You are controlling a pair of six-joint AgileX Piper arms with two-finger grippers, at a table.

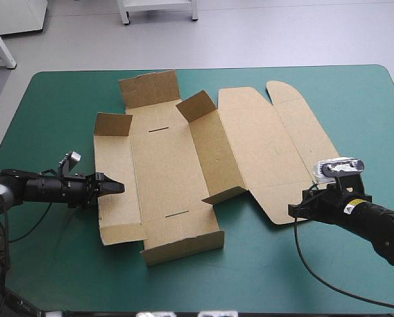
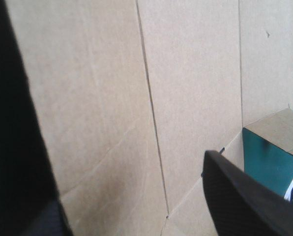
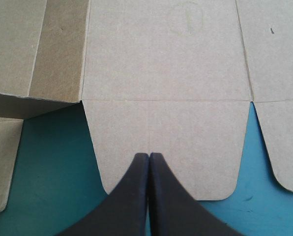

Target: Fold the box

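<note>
On my left, the left end effector point(image 1: 112, 187) lies low at the left side panel of the box point(image 1: 167, 165), its black fingers spread apart astride the panel's edge, gripping nothing. The box sits in the middle of the table point(image 1: 362, 105), mostly flat, with a few short walls raised and the lid spread toward the right. On my right, the right end effector point(image 3: 149, 157) is clenched to a point and empty, its tips over the lid's rounded near flap point(image 3: 171, 128). I judge the board light and stiff, bending only at its creases and liable to slide. I would take a wall by its free edge, mid-length.
</note>
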